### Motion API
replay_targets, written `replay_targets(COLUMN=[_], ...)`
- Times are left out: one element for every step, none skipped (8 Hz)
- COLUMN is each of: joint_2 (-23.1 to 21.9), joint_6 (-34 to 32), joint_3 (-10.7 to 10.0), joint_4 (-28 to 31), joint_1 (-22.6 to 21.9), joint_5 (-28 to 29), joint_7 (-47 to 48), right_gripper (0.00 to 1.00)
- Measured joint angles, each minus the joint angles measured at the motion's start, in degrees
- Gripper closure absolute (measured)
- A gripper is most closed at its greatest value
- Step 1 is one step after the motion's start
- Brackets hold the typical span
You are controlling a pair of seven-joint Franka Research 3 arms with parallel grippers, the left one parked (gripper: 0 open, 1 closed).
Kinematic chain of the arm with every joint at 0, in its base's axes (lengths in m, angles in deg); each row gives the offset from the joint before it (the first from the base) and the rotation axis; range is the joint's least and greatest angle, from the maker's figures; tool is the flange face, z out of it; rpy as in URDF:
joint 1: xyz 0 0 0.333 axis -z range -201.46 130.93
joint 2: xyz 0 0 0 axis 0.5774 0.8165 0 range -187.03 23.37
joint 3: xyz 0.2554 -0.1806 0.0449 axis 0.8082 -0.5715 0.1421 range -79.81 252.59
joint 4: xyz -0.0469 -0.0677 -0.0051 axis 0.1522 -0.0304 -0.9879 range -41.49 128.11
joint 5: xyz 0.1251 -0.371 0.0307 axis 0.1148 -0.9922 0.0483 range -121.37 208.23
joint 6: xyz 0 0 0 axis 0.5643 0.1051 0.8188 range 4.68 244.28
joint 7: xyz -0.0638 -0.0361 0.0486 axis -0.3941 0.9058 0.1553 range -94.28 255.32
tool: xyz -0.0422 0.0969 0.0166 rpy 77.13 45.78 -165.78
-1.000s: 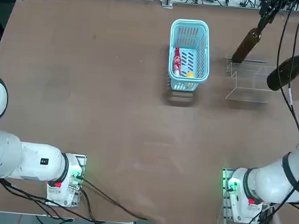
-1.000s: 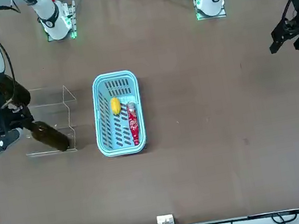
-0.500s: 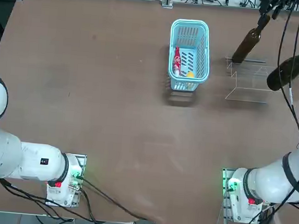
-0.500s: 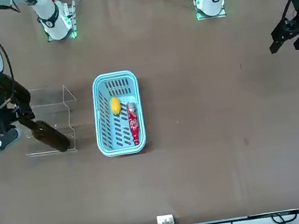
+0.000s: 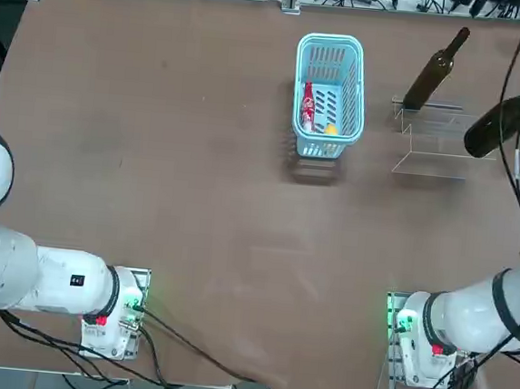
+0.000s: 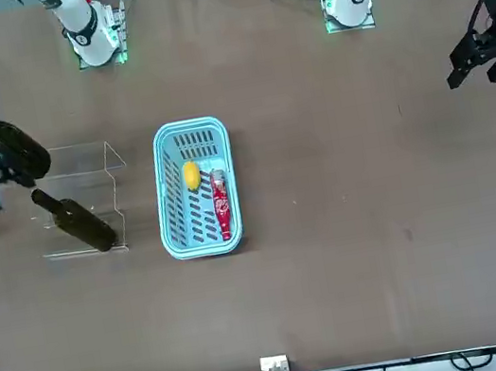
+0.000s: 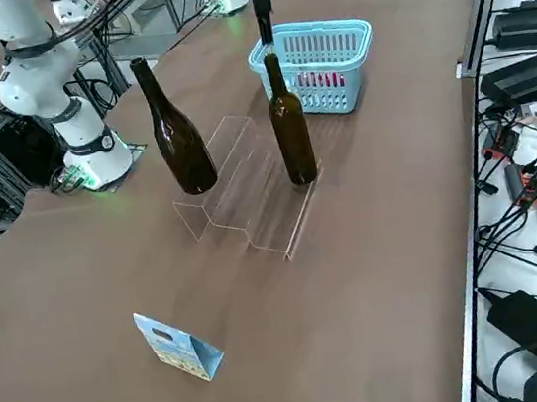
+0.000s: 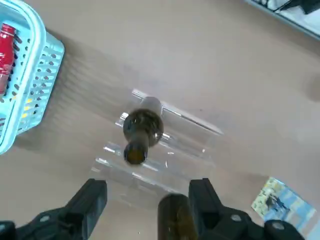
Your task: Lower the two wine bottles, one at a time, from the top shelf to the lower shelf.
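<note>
At eleven o'clock on the rack (image 5: 435,154) from overhead, one bottle (image 5: 429,79) now stands released, right gripper (image 8: 150,186) open; three o'clock's bottle (image 5: 501,123) likely remains.

This looks like a robotics lab: white robot arms (image 5: 459,312) are bolted to a broad brown table (image 5: 239,220), loose black cables (image 7: 522,185) trail everywhere, and metal framing (image 7: 473,162) runs along the edge.

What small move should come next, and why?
I'd shift the open right pincer, now above the rack, into line with the top-shelf bottle: the other bottle stands ungripped on the lower shelf.
</note>
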Motion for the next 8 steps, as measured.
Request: replay_targets(joint_2=[-2.27, -3.97, -5.13, -6.07, -7.02, -8.31, -10.01, -11.75], joint_6=[-2.34, -5.1, -7.08, -7.56, -7.48, -7.29, -7.11, -6.88], joint_3=[-0.25, -0.89, -2.42, -4.32, -5.69, -6.3, -6.45, -6.63], joint_4=[0.02, 0.19, 0.99, 2.67, 4.96, 7.49, 10.31, 13.09], joint_1=[0.3, 0.72, 1.05, 1.62, 2.47, 3.15, 3.58, 3.78], joint_5=[-0.24, -0.36, -0.46, -0.59, -1.49, -2.48, -2.9, -3.03], joint_7=[-0.16, -1.29, -3.03, -4.35, -5.37, -5.7, -5.71, -5.71], right_gripper=[0.0, 0.0, 0.0, 0.0, 0.0, 0.0, 0.0, 0.0])
